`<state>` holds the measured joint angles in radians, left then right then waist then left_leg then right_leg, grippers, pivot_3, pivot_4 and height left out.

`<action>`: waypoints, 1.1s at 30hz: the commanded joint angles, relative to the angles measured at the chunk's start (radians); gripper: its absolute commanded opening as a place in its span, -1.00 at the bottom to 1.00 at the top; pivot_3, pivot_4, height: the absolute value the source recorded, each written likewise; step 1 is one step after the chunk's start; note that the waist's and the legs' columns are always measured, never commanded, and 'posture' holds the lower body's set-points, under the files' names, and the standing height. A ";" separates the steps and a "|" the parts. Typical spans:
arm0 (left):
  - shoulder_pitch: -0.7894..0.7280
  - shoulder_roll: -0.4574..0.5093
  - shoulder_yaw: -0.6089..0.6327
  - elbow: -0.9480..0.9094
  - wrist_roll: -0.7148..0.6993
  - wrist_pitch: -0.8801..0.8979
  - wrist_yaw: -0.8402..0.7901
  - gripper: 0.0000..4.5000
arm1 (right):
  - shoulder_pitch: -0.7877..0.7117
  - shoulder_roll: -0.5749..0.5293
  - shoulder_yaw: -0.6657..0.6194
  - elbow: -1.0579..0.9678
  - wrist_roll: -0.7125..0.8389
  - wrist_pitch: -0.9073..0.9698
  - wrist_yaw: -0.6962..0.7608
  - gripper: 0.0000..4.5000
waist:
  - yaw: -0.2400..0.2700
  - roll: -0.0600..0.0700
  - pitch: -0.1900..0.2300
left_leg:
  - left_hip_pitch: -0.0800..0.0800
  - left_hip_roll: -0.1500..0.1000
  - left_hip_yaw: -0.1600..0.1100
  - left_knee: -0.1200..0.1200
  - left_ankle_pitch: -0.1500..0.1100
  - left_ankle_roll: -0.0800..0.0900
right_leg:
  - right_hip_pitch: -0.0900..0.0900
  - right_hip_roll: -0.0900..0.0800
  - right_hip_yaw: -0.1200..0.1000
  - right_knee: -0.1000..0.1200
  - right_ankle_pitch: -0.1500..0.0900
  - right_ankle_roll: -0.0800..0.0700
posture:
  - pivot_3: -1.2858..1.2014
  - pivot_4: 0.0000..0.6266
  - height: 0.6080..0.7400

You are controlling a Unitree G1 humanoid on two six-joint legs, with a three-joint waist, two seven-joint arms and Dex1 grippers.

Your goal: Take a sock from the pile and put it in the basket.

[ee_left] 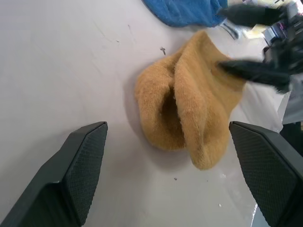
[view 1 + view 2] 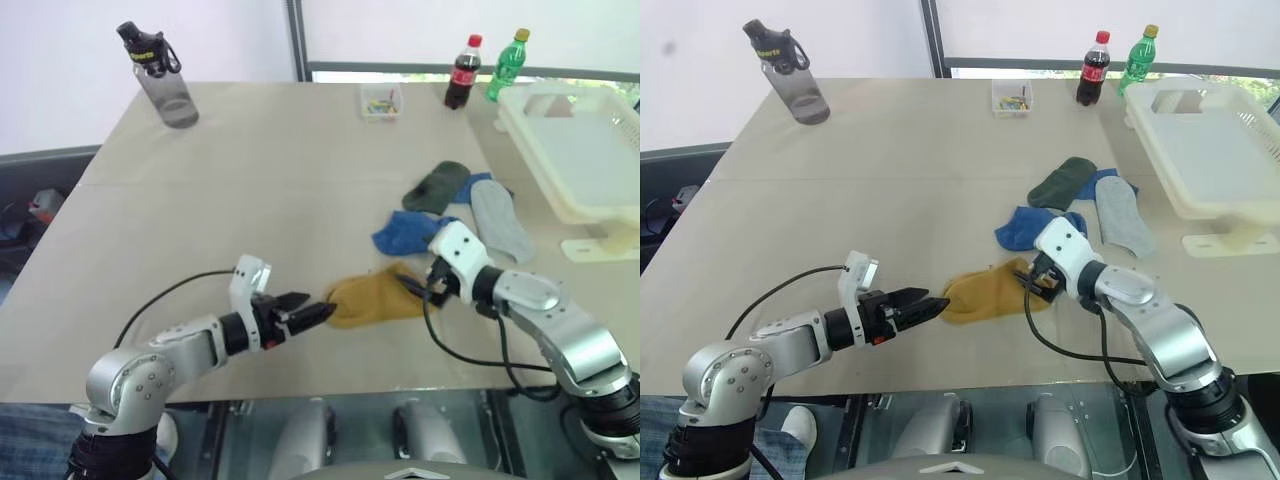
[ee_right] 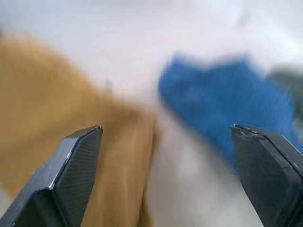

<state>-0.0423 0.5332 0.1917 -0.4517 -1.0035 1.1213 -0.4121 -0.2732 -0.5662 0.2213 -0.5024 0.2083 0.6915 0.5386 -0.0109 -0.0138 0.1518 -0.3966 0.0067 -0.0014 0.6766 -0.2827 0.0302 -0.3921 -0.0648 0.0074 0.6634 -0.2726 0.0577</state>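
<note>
A mustard-yellow sock (image 2: 375, 297) lies crumpled on the table near the front edge, apart from the pile (image 2: 455, 205) of dark green, blue and pale grey socks behind it. My left gripper (image 2: 315, 308) is open, just left of the sock's toe end, with the sock (image 1: 189, 109) lying ahead of its spread fingers. My right gripper (image 2: 420, 285) is open at the sock's right end, and one of its fingers (image 1: 251, 73) rests against the cuff. The creamy-white basket (image 2: 522, 135) stands at the far right of the table.
A grey water bottle (image 2: 160, 75) stands at the back left. A small clear box (image 2: 381, 100), a cola bottle (image 2: 462, 72) and a green bottle (image 2: 507, 65) line the back edge. The table's front edge runs just below both grippers.
</note>
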 commanded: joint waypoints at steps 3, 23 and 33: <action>-0.005 -0.002 0.030 0.017 -0.035 0.026 0.027 0.97 | 0.044 0.004 0.076 0.014 -0.077 -0.167 0.024 1.00 | 0.001 0.000 0.000 | 0.000 0.000 0.000 0.000 0.001 -0.001 | 0.000 0.000 -0.001 0.000 0.000 0.000 | 0.03 -0.52 1.00; -0.149 -0.073 -0.078 0.225 -0.040 0.173 0.087 0.97 | 0.030 0.058 0.179 0.165 -0.263 -0.253 0.042 1.00 | 0.001 0.001 -0.003 | 0.016 -0.001 -0.001 0.000 -0.001 0.001 | 0.015 -0.001 -0.003 -0.001 0.000 0.000 | 0.03 -0.52 1.00; -0.234 -0.117 -0.134 0.283 -0.086 0.236 -0.037 0.97 | 0.050 0.084 0.170 0.143 -0.306 -0.237 0.020 1.00 | 0.001 0.002 -0.004 | 0.015 -0.001 -0.001 0.000 -0.001 0.001 | 0.015 -0.001 -0.003 -0.001 0.000 0.000 | 0.03 -0.52 1.00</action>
<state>-0.2884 0.4326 0.1179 -0.1929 -1.0669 1.3011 -0.4165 -0.2266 -0.4893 0.3941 -0.3523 -0.0787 0.4381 0.5694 -0.0104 -0.0118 0.1482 -0.3812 0.0054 -0.0027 0.6759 -0.2834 0.0311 -0.3771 -0.0663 0.0044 0.6622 -0.2729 0.0574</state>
